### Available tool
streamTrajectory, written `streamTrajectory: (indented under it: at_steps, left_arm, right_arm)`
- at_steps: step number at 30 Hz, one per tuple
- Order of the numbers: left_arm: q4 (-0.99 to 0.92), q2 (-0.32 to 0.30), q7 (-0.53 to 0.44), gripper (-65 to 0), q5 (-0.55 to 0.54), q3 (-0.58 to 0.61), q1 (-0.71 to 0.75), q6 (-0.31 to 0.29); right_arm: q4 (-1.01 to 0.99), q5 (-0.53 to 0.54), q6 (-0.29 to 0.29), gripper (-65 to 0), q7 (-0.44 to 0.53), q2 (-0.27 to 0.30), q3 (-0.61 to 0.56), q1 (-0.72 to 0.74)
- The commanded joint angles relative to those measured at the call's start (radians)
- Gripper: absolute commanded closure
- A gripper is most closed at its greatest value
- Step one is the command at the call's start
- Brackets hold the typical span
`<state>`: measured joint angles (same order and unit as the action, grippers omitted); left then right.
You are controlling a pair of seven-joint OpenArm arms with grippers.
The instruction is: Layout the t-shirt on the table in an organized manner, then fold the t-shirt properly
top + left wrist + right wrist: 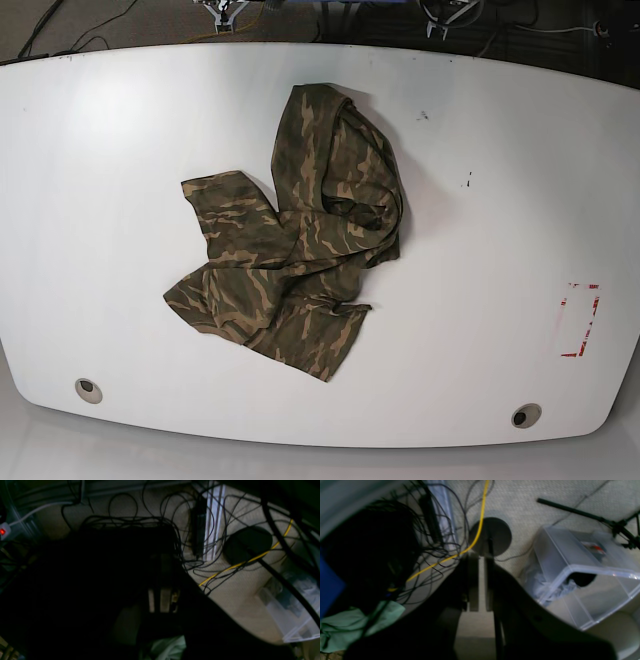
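The camouflage t-shirt [300,250] lies crumpled in a bunched heap near the middle of the white table [100,150], one part stretching toward the far edge. Both grippers show just past the table's far edge in the base view. Both wrist cameras look down at the floor beside the table, away from the shirt. My left gripper [160,580] is a dark silhouette with its fingers together, holding nothing. My right gripper [481,560] stands shut too, its fingers parallel with only a thin slit between them and nothing in it.
A red-marked rectangle [580,320] sits at the table's right, with grommet holes [88,389] near the front edge. On the floor are a tangle of cables with a yellow one [480,517], a clear plastic bin [582,575], a round black base [492,535] and a green cloth [350,622].
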<state>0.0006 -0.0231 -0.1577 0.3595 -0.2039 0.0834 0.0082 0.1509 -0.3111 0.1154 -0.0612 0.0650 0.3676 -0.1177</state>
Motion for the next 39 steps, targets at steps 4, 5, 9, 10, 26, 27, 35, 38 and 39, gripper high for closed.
streamTrajectory:
  at_steps: [4,5,9,10,26,27,35,38,39]
  left_arm:
    - [0.002,-0.005,-0.008,-0.9,0.0,0.004,0.019,0.001]
    - [0.002,-0.006,-0.008,-0.9,0.0,0.004,0.022,0.001]
    - [0.006,0.015,-0.006,-1.9,0.0,-0.004,0.008,0.0]
    - [0.009,0.025,-0.006,-1.9,0.0,-0.004,0.008,0.0]
    - [0.006,0.051,-0.004,-2.6,0.006,-0.004,0.008,0.0]
    - [0.006,0.053,-0.004,-4.0,0.008,-0.004,0.008,0.0]
    - [0.009,0.055,-0.003,-39.7,0.002,-0.004,0.008,0.0]
    - [0.011,0.053,-0.004,-43.6,0.0,-0.004,0.008,0.0]
    - [0.011,0.053,-0.006,-43.5,-0.001,-0.006,0.008,0.0]
  right_arm:
    - [0.037,-0.003,0.004,-3.4,-0.005,0.016,-0.003,-0.033]
    - [0.041,-0.003,0.004,-3.4,-0.005,0.016,-0.003,-0.036]
    - [0.046,0.003,0.005,-3.4,0.007,-0.003,0.001,0.006]
    - [0.045,0.003,0.005,-3.3,0.007,-0.003,0.001,0.011]
    - [0.045,-0.001,0.002,-3.4,0.004,-0.003,0.001,0.013]
    - [0.045,-0.001,0.002,-3.4,0.004,-0.003,0.001,0.013]
    - [0.045,-0.001,0.002,-11.5,0.005,-0.003,0.001,0.011]
    - [0.045,-0.001,0.0,-19.7,0.007,-0.003,0.001,0.01]
    - [0.045,-0.001,0.0,-21.2,0.008,-0.003,0.001,0.01]
